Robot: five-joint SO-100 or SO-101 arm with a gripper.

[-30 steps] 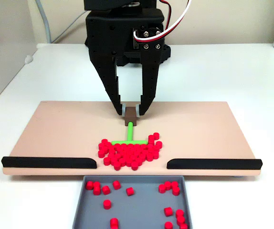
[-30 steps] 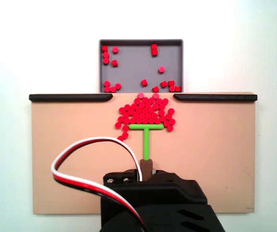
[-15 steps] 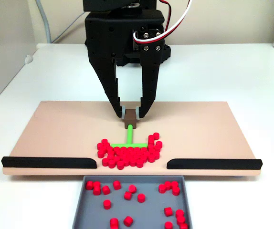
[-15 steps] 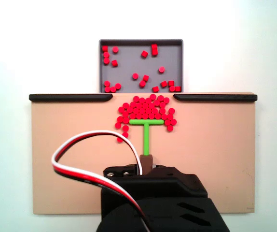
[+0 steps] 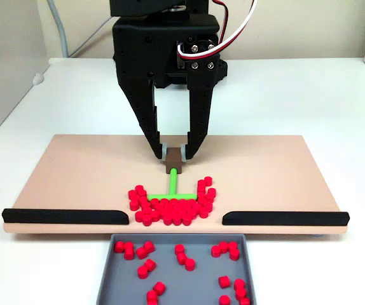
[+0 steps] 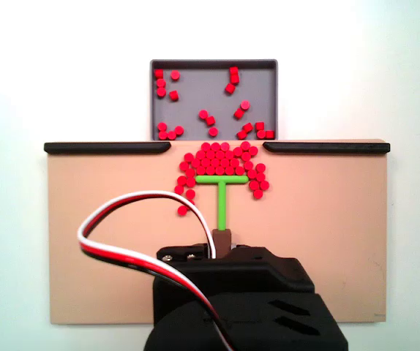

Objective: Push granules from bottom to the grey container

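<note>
Where the grey container (image 5: 179,272) sits nearest the camera in a fixed view, just off the near long edge of the tan board (image 5: 74,175), it already holds a loose scatter of red pellets across its floor, most toward its side walls. Beyond it, the near edge of the board carries two black strips (image 5: 65,216), one toward each near corner, with a gap between them that lines up with the tray. The granules (image 5: 170,206) lie packed in that gap at the board's edge, a dense heap with a few strays trailing at both sides; in the other fixed view one pellet (image 6: 183,210) lies apart behind the bar's left end. The green T-shaped pusher (image 5: 172,190) has its crossbar against the back of the heap and its stem running toward the middle of the board, ending in a brown block (image 5: 173,164). The gripper (image 5: 173,152) is closed on that block, its jaws nearly together with only the block between them. The pellets look light, hard and smooth, so they should roll and slip round the bar's ends rather than move as one mass; a slow, level push ought to keep them in the gap. The pusher seems stiff, and the block is the sensible place to hold it. Farthest back, the arm's black body rises over the board's far edge, with red, white and black wires (image 5: 236,25) looping off it.
</note>
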